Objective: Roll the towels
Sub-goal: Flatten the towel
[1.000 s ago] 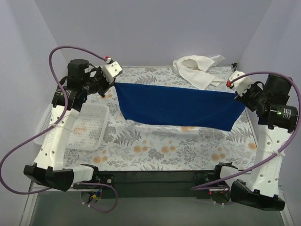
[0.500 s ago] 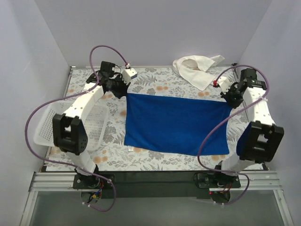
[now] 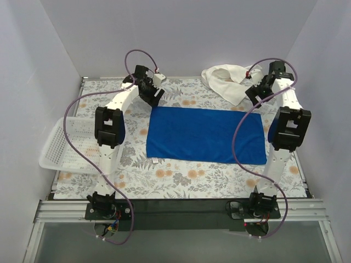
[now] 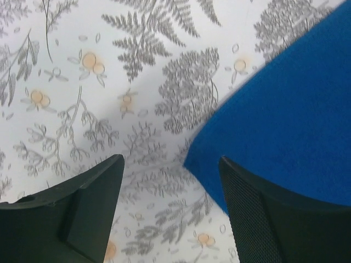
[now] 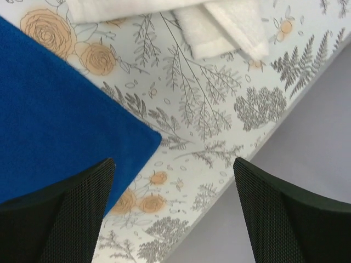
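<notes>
The royal blue towel (image 3: 205,134) lies spread flat as a long rectangle in the middle of the floral table. My left gripper (image 3: 154,97) hangs open just above its far left corner; in the left wrist view that blue towel (image 4: 290,115) corner lies beside the right finger, with nothing between the left gripper's (image 4: 170,161) fingers. My right gripper (image 3: 253,94) is open over the far right corner. The right wrist view shows the blue towel (image 5: 55,126) corner under the right gripper's (image 5: 173,161) left finger. The white towel (image 3: 227,81) lies crumpled at the back right.
A white perforated basket (image 3: 57,150) hangs over the table's left edge. The white towel (image 5: 211,24) lies just beyond the right gripper. The table's right edge and the grey wall (image 5: 307,181) are close to the right gripper.
Both grippers lowered the blue towel, which hung stretched between them, carried it toward the back and opened. It now lies flat and released. Both arms have stretched far back.
</notes>
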